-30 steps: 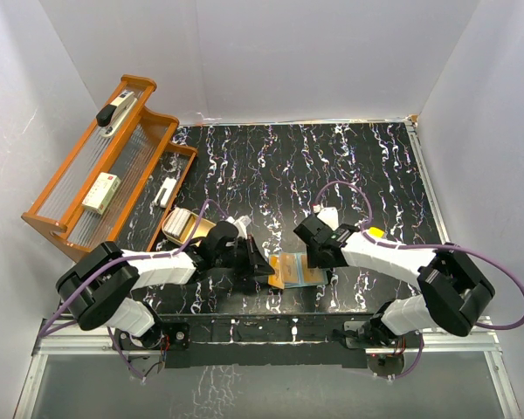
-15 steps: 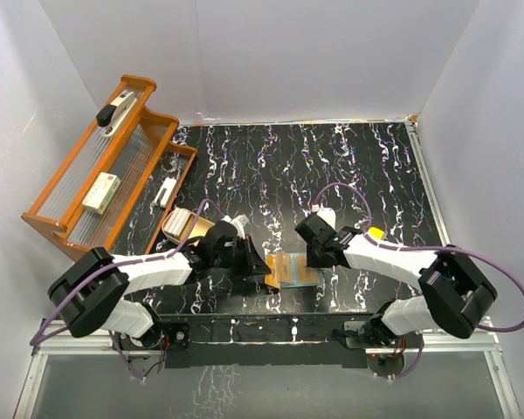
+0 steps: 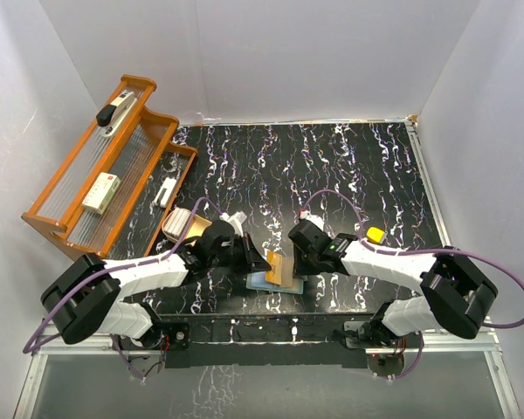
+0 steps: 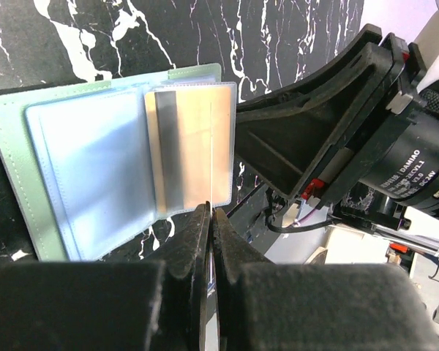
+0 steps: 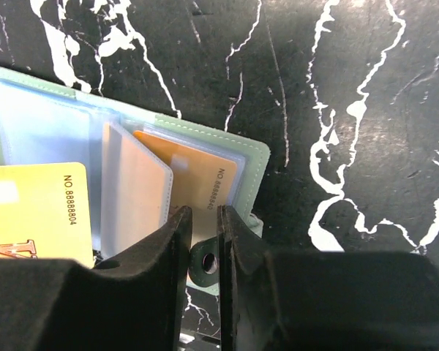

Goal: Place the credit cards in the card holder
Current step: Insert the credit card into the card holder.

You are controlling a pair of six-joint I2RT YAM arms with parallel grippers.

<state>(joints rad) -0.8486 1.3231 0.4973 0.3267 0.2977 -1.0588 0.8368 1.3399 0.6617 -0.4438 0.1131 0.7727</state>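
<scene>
Your right arm has pulled the card holder [image 5: 250,157] left on the surface [image 3: 332,166], and you now see it open, an orange card [image 5: 205,179] in a pocket, a yellow card [image 5: 29,212] maybe not in yet, your left gripper [image 4: 211,219] clenched, your right gripper [image 5: 203,216] narrow at the snap tab [image 5: 208,262], hold unclear.

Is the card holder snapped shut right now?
No, the right wrist view shows the card holder lying open, with an orange card slotted inside it.

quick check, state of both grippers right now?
Left gripper: shut; cannot tell whether it holds anything.
Right gripper: closed to a narrow gap, pinching the edge of the card holder.
</scene>
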